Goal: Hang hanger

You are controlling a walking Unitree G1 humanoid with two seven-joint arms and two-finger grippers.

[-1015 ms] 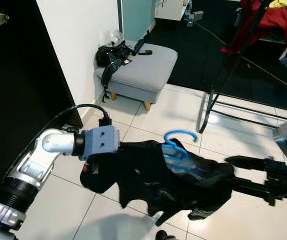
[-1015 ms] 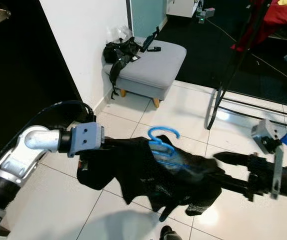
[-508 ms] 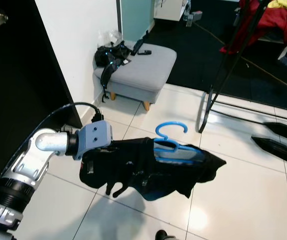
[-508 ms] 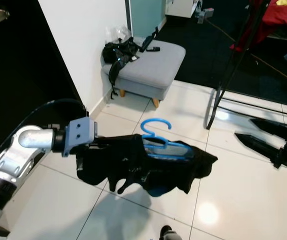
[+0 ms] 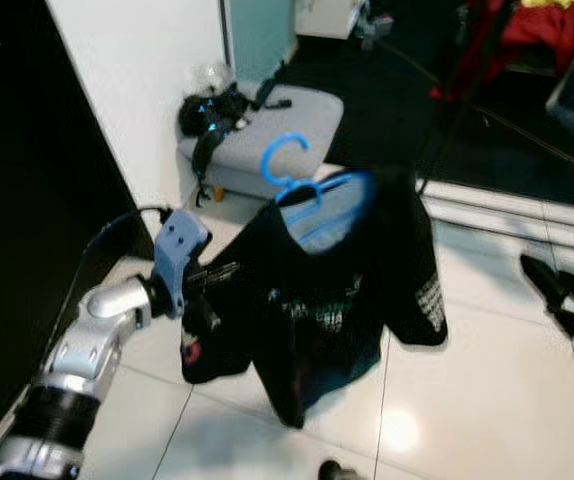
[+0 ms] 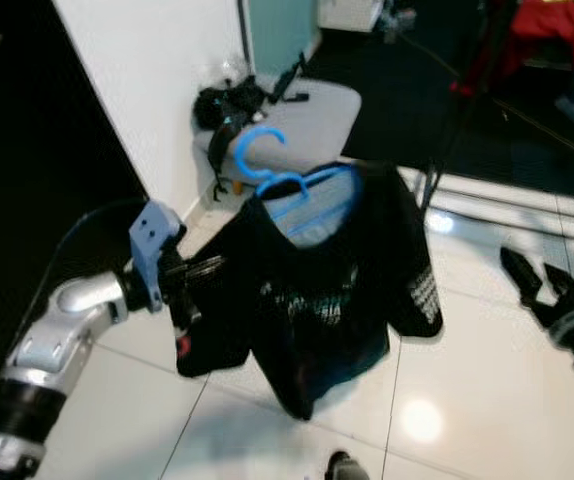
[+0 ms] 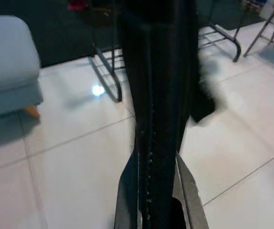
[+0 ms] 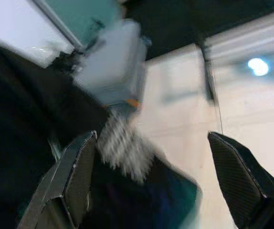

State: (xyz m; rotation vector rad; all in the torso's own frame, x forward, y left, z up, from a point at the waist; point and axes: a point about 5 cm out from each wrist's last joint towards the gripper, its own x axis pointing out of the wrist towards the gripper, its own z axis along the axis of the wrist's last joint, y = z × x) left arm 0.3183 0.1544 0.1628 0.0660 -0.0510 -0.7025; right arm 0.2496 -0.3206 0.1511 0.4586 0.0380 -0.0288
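Left eye view: blurred. Blue plastic hanger [image 5: 302, 190] with an open hook at the top, raised above the white tiled floor [image 5: 487, 400], carrying a black garment [image 5: 337, 300] that hangs in loose folds, with pale print near one edge and a blue-green lining at the neck. Left gripper [image 5: 212, 285] on the silver arm reaching into the garment's side, fingers clenched on the cloth. Behind, a grey footstool [image 5: 277, 125] beside the white wall, a black bag [image 5: 207, 110] on it. Dark legs of a clothes rack [image 5: 447, 100] further back, red clothing [image 5: 537, 25] on it. Right gripper [image 5: 567, 300] low at the right edge, well apart from the garment, fingers spread.

Right eye view: same scene; hook of the hanger tilted toward the wall, garment draped below it and clear of the floor.

Left wrist view: two black fingers [image 7: 127, 195] pressed against a thick black fold of the garment, which runs straight up between them; tiles, footstool corner and rack legs beyond.

Right wrist view: heavily blurred. Two black fingers [image 8: 72, 176] released and wide apart, nothing between them; the dark garment with a teal patch and the footstool beyond.
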